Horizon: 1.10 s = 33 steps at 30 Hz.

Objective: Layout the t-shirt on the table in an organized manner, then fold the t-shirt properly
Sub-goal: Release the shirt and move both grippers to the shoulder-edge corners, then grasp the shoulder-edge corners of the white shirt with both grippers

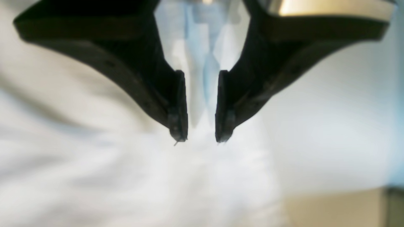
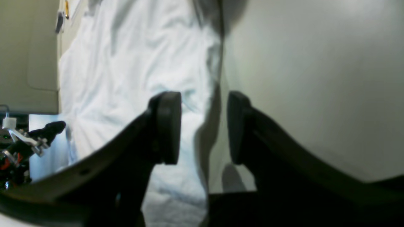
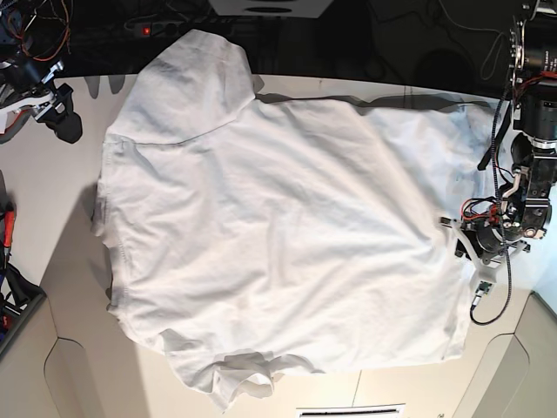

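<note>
Two black end effectors are seen, one at each side of the scene. In the left wrist view, the left end effector [image 1: 201,137] is seen close up, its two dark fingers set a narrow gap apart; blurred white cloth fills the gap and the space beneath, and that cloth is not pinched. In the right wrist view, the right end effector [image 2: 204,127] is shown with its rounded pads parted, and nothing is held between them; the shirt's edge and bare counter are seen through the gap. In the base view, the large, plain white, wrinkled cotton t-shirt [image 3: 287,235] is spread nearly flat across the wide, matte white counter [image 3: 52,174], covering most of it. One sleeve is laid toward the far edge, the other is bunched at the near edge. The left end effector [image 3: 470,252] is placed at the shirt's edge, while the right end effector [image 3: 63,113] is held well apart from the cloth, at the far corner.
</note>
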Each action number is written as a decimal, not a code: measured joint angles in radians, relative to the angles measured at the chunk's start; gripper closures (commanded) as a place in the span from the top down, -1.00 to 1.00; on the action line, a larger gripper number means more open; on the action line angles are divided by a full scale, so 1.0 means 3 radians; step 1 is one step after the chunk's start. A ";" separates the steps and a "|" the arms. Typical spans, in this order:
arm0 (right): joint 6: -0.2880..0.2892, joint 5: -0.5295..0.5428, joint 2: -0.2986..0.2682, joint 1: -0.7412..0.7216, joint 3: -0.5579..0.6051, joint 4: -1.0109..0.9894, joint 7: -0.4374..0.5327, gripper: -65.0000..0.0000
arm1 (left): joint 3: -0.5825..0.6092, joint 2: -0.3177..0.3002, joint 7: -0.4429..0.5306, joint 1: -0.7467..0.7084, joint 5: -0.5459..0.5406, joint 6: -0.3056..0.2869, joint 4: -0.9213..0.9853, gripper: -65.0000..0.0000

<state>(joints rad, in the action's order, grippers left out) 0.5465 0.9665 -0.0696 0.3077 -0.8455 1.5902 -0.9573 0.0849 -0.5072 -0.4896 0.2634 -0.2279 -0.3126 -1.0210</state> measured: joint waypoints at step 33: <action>0.0000 -0.0533 -0.0008 -0.0168 0.1068 -0.0552 0.0071 -1.00 | -0.1976 -0.0027 -0.0645 -0.0326 -0.1481 -0.0896 0.0000 -0.45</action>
<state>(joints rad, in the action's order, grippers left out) 0.5465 0.8066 -0.0719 0.2573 -0.5251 1.4246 -0.9360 -0.5079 -0.5152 -0.6830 0.1658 -0.6724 -0.5816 -1.0210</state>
